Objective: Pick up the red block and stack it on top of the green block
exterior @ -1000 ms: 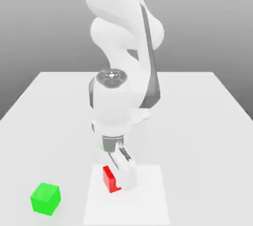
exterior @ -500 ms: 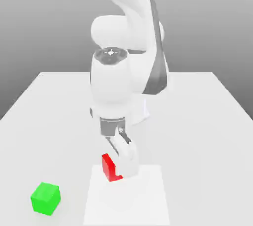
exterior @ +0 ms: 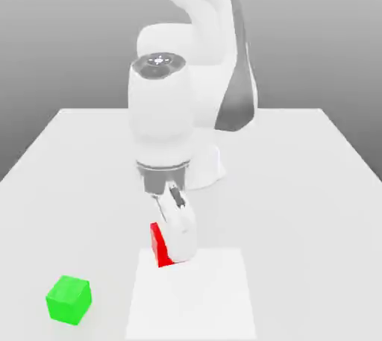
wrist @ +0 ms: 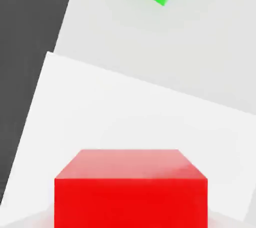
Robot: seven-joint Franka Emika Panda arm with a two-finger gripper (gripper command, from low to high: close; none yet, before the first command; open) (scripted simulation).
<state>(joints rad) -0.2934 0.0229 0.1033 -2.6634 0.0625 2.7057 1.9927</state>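
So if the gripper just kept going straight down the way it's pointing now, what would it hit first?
Probably the white mat directly beneath: the gripper points down holding the red block, and the green block sits well off toward the exterior view's left.

A simulated tabletop workspace, not a real room: a plain white table (exterior: 298,183) stands before a featureless grey gradient backdrop, with a brighter white square patch (exterior: 216,295) on its surface. The smooth, untextured white Panda arm (exterior: 179,101) and the flat-coloured red block (wrist: 131,192) and green block (exterior: 69,299), evenly shaded and without wear, mark it as a rendered scene.
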